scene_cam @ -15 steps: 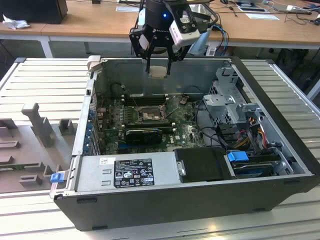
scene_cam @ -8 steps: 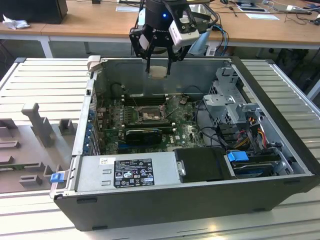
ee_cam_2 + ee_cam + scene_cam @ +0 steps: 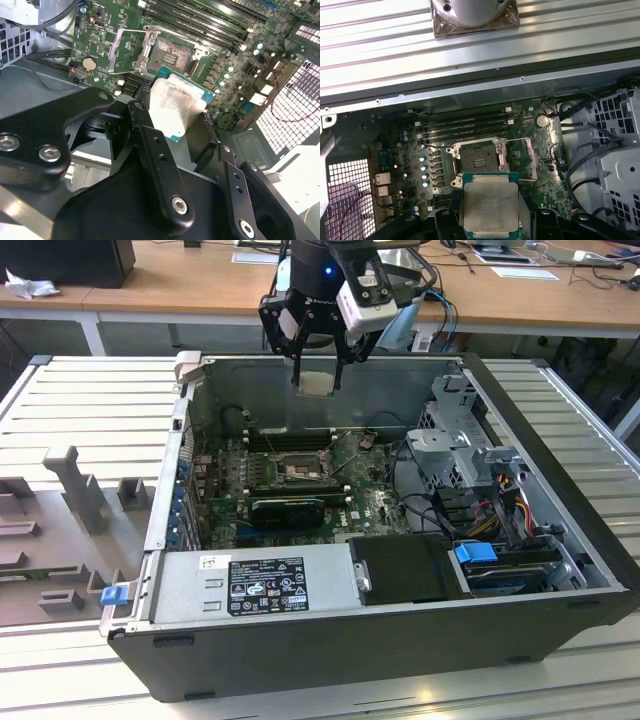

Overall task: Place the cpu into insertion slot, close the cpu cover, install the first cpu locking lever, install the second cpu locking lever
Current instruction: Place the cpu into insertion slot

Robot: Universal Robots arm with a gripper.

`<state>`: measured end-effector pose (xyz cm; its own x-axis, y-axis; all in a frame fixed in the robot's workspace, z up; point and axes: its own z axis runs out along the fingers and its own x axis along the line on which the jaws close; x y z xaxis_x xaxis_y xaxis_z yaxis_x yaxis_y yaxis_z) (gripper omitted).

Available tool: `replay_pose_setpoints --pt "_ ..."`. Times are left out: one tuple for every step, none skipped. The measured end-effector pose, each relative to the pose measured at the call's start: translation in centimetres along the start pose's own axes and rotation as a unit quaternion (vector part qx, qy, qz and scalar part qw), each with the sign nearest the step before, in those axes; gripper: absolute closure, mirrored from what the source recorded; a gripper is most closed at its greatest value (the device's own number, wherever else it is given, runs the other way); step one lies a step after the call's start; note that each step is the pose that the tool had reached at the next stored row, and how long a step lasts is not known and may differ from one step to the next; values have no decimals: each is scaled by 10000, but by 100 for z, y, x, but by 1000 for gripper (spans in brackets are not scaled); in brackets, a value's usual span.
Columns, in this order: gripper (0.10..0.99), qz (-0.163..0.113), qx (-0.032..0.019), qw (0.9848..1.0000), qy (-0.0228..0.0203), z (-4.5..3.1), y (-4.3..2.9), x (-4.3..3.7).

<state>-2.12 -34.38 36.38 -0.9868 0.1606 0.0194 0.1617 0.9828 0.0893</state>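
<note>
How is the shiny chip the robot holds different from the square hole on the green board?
The cpu has a pale silvery top; the insertion slot has a dark centre. The cpu is clamped in the gripper above the motherboard; the insertion slot sits in that board, with nothing inside. Both are square.

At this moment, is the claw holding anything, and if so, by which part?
Yes: the claw grips the cpu by two opposite side edges, raised clear of the insertion slot and not yet seated in it.
</note>
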Motion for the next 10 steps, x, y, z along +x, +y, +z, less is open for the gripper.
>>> replay_pose_setpoints --pt "557 14 0 10000 -1 0 0 0" --pt "557 25 0 10000 -2 0 0 0" --pt "557 38 -1 10000 -3 0 0 0" --pt "557 45 -1 10000 -4 0 0 0" --pt "557 53 -1 10000 -5 0 0 0" --pt "557 66 -1 10000 -6 0 0 0" --pt "557 78 -2 10000 -7 0 0 0" --pt "557 90 -2 10000 -8 0 0 0" --pt "557 100 -2 9999 -9 0 0 0" --pt "557 116 -2 9999 -10 0 0 0"
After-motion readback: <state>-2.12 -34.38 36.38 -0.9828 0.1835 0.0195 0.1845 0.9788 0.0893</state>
